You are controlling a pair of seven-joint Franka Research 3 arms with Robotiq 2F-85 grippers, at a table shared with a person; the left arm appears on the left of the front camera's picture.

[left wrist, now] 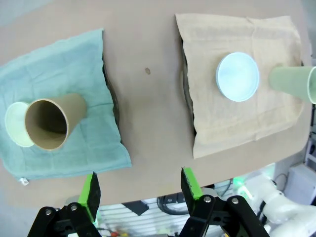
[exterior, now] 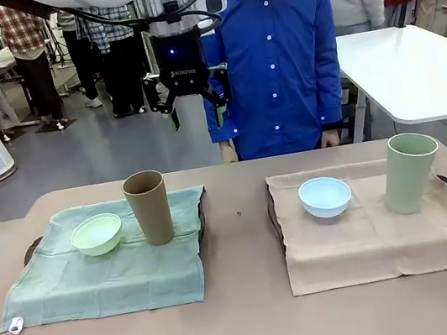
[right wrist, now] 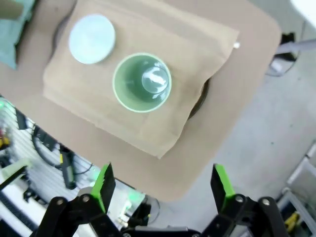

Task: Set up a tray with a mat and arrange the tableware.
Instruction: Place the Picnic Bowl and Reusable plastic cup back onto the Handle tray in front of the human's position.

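1. Four matte, plastic-looking pieces of tableware stand on a brown table (exterior: 257, 324): two small round bowls and two tall handleless cups.
2. The pale green bowl (exterior: 96, 234) and the brown cup (exterior: 148, 207), tapered and upright, sit just beside each other on a soft teal cloth mat (exterior: 113, 278) toward the table's left edge.
3. The light blue bowl (exterior: 325, 196) and the pale green cup (exterior: 410, 172) stand a little apart on a beige cloth mat (exterior: 372, 246) toward the right edge; the cup is nearer that edge.
4. Each of the two mats drapes over a dark tray (exterior: 30, 249) whose curved rim peeks out at the cloth's sides.
5. The left gripper (exterior: 195, 119) hangs in the air above the table's near edge, between the two mats, its green-padded fingers spread apart and holding nothing.
6. From its wrist camera the right gripper (right wrist: 165, 185) hovers high over the table's right end, above the pale green cup's open mouth, fingers wide apart and touching nothing.
7. A person in a blue buttoned shirt (exterior: 277, 48) stands at the far edge behind the left gripper.
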